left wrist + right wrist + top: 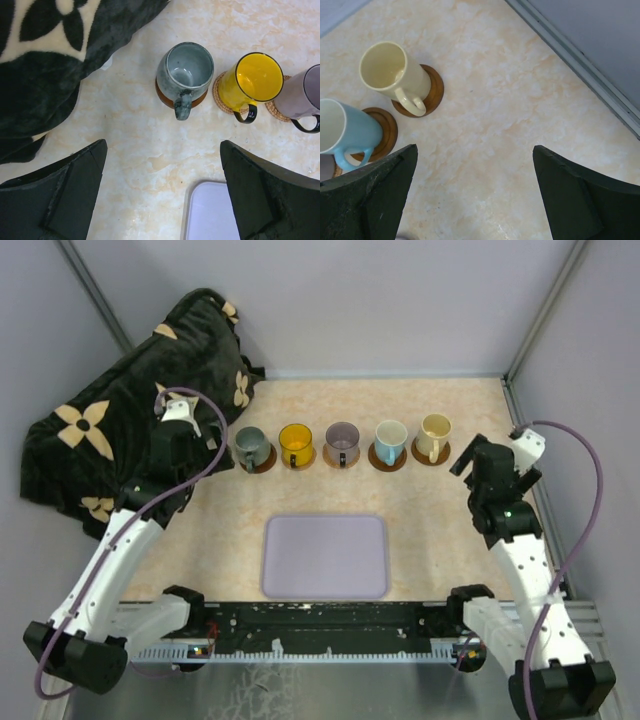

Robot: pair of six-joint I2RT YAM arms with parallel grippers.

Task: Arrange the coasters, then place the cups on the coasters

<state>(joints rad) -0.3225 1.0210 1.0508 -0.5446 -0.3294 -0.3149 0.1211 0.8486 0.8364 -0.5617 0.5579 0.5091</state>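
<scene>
Five cups stand in a row across the table, each on a brown coaster: grey-green [250,447], yellow [296,443], mauve [342,441], light blue [390,440] and cream [435,435]. In the left wrist view the grey-green cup [185,72] sits on a dark coaster [165,101], beside the yellow cup [252,80]. My left gripper [163,145] is open and empty, a short way left of that cup. My right gripper [475,148] is open over bare table, right of the cream cup [387,70] and its coaster [434,90].
A lavender tray [325,556] lies at the near middle, its corner in my left wrist view. A black blanket with cream flowers [150,390] is heaped at the back left, close to the grey-green cup. Grey walls with metal rails [580,60] bound the table.
</scene>
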